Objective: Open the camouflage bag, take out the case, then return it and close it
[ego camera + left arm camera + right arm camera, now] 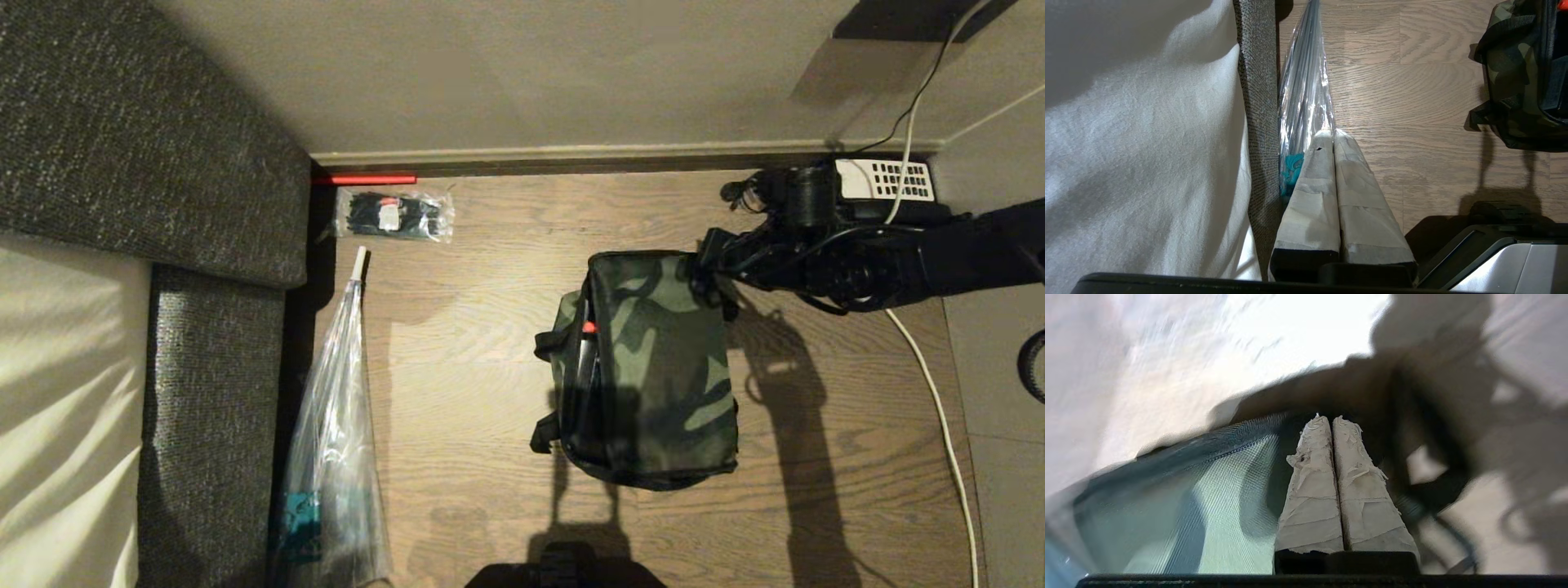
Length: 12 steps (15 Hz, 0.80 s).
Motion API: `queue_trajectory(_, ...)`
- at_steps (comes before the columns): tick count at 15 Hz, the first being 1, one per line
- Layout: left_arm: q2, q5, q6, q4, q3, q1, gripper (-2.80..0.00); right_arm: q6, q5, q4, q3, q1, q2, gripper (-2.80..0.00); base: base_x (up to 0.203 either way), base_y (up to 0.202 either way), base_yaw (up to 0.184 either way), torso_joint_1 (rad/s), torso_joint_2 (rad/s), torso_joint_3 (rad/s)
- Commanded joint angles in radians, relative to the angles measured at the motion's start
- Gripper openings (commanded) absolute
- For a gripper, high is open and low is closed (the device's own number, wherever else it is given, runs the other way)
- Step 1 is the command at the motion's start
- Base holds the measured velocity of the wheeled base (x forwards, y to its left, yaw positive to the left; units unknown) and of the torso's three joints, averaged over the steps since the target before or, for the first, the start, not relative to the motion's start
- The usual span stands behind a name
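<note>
The camouflage bag [653, 367] sits on the wooden floor [490, 327], a little to the 3 o'clock side of the middle in the head view. Its spotted top panel faces up. Along its 9 o'clock side there is a dark gap with a tiny red bit showing, so the bag looks partly open there, but I cannot tell how far. The case is not out on the floor anywhere. It may be inside the bag, but I cannot see it. The right gripper [709, 260] is at the bag's far corner, near 1 o'clock of it, right by the edge. Its two pale fingers [1312, 477] are pressed together with nothing between them, and I cannot tell if they touch the bag. The left gripper [1333, 134] hangs near the robot, at 7 to 8 o'clock of the bag and well apart from it, closed too, beside a clear plastic wrap [335, 425] along the grey sofa [204, 367]. I think the job is either near its start or near its end. The bag does not look fully shut.
</note>
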Motion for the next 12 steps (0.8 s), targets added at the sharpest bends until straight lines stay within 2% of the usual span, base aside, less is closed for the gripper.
queue_trajectory(1,0.001,0.0,0.0,0.0,0.0,0.0,-2.8,-0.046,-0.007,-0.063,0.016,-0.035,-0.016,-2.8,0.0,0.0,0.0,0.0,0.0,0.0)
queue_trajectory(3,-0.004,0.0,0.0,0.0,0.0,0.0,-2.8,-0.059,-0.005,-0.144,0.032,-0.075,-0.017,-2.8,0.0,0.0,0.0,0.0,0.0,0.0)
queue_trajectory(7,-0.004,0.0,0.0,0.0,0.0,0.0,-2.8,-0.131,0.013,-0.106,0.194,-0.119,-0.108,-2.8,0.0,0.0,0.0,0.0,0.0,0.0)
queue_trajectory(9,-0.004,0.0,0.0,0.0,0.0,0.0,-2.8,-0.157,0.018,0.005,0.296,-0.111,-0.166,-2.8,0.0,0.0,0.0,0.0,0.0,0.0)
queue_trajectory(12,-0.004,0.0,0.0,0.0,0.0,0.0,-2.8,-0.155,0.028,0.197,0.381,-0.04,-0.213,-2.8,0.0,0.0,0.0,0.0,0.0,0.0)
